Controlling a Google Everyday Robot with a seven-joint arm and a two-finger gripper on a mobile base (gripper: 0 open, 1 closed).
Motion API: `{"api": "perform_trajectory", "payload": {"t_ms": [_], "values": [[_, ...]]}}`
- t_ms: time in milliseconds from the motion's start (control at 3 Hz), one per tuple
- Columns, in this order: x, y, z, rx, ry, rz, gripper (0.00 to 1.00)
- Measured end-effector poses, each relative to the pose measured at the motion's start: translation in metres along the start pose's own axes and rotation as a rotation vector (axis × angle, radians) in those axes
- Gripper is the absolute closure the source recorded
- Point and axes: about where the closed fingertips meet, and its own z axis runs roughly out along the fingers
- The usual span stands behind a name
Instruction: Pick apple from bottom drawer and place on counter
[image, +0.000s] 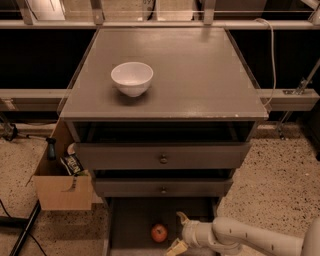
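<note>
The small red apple (159, 233) lies on the floor of the pulled-out bottom drawer (130, 220) at the bottom of the camera view. My gripper (178, 232) reaches in from the right, just right of the apple. Its fingers are spread, one fingertip (182, 217) behind and one (175, 247) in front, and hold nothing. The counter (200, 75) is the broad grey-brown cabinet top above.
A white bowl (132, 78) stands on the counter's left part. Two grey knobbed drawers (163, 159) sit above the bottom drawer. An open cardboard box (62, 185) with clutter stands on the speckled floor to the left. A rail and cable run behind.
</note>
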Motion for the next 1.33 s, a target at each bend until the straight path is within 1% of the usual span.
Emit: {"api": "perform_trajectory", "payload": {"t_ms": [333,667,1000,1333], "values": [[0.005,-0.023,0.019,0.082,-0.025,-0.077,0.00],[0.013,-0.042,0.033,0.141,-0.041,-0.132,0.00],[0.020,-0.054,0.050,0.147,-0.010,-0.158,0.00],[0.025,-0.059,0.075,0.080,0.050,-0.160,0.00]]}}
